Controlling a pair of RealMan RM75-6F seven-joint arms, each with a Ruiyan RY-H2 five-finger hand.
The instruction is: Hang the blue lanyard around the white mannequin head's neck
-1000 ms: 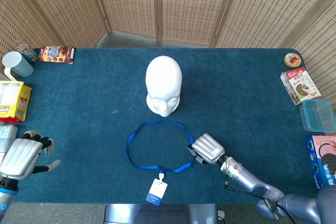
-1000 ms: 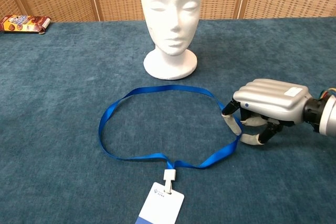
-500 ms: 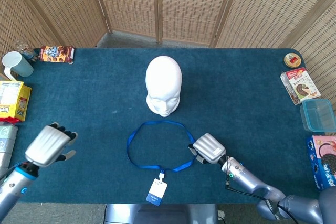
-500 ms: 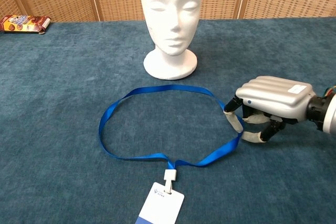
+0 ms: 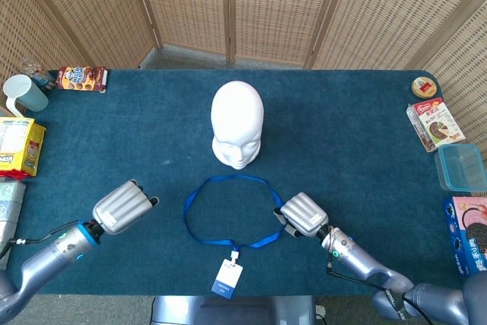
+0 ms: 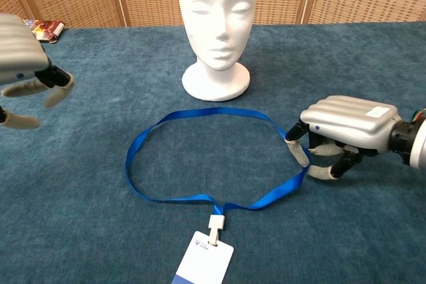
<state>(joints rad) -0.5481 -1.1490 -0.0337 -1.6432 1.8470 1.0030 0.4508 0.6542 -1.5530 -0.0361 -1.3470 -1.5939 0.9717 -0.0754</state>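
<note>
The white mannequin head [image 5: 237, 123] stands upright in the middle of the blue table, its face [image 6: 216, 14] turned to me. In front of it the blue lanyard [image 5: 228, 180] lies flat in an open loop [image 6: 200, 112], with its white badge [image 6: 203, 261] at the near table edge. My right hand [image 6: 346, 128] rests at the loop's right side, finger and thumb curled in on the strap. My left hand [image 5: 122, 205] hovers left of the loop, holding nothing, its fingers [image 6: 56, 88] apart.
Along the table's left edge are a chocolate snack pack [image 5: 82, 78], a pale cup [image 5: 25, 93] and a yellow bag [image 5: 17, 144]. At the right edge sit a snack box [image 5: 435, 125] and a clear container [image 5: 461, 167]. A wicker screen stands behind.
My left hand has swung in from the table's left edge toward the lanyard loop and now shows in the chest view. The right hand and the lanyard have barely moved.
</note>
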